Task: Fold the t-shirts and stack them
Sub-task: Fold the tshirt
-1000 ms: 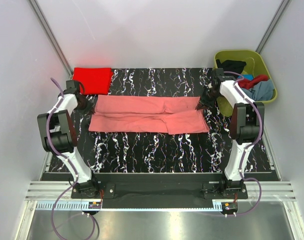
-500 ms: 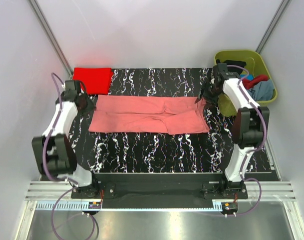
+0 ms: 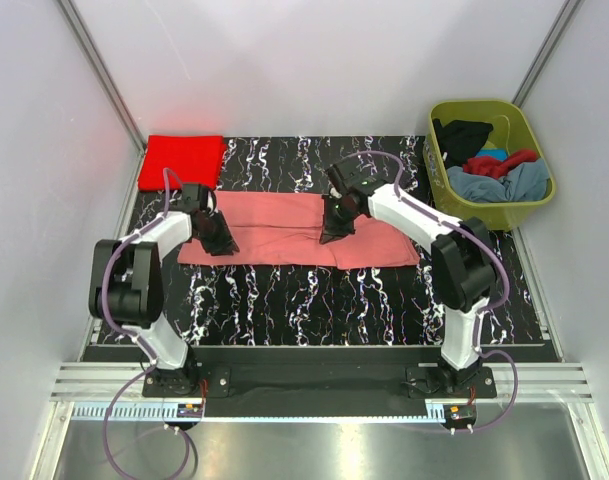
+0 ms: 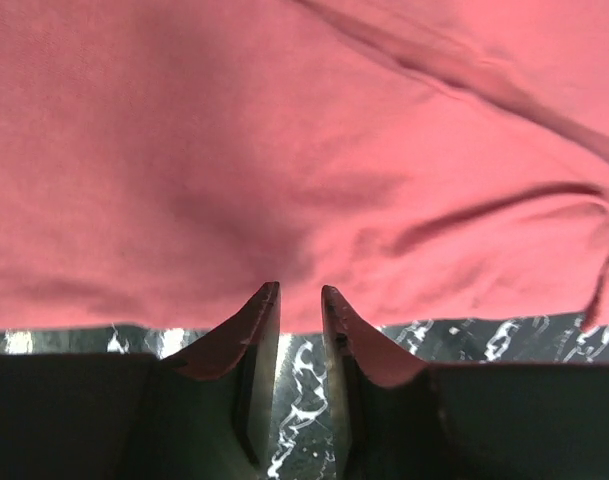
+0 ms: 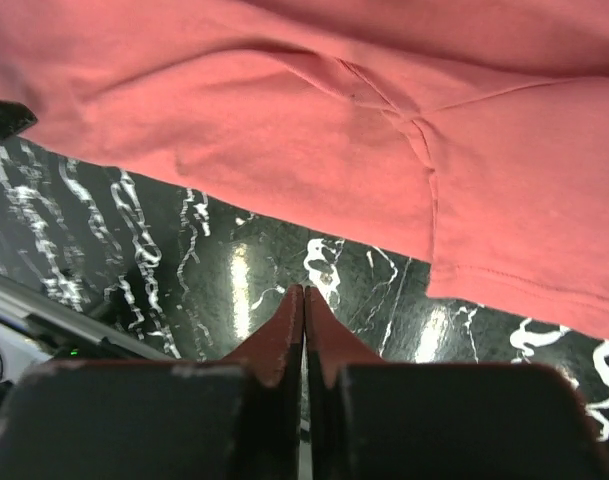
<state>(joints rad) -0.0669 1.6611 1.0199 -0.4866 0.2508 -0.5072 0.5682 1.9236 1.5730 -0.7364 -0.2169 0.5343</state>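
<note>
I see my black tabletop [image 3: 314, 300] with white streaks. A green tub [image 3: 479, 104] sits at the far right, beside it.

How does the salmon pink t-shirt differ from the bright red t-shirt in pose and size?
The salmon pink t-shirt lies as a long band across the mat; the bright red t-shirt is a folded square at the far left corner. The pink one covers more area than the red one. Both lie flat.
</note>
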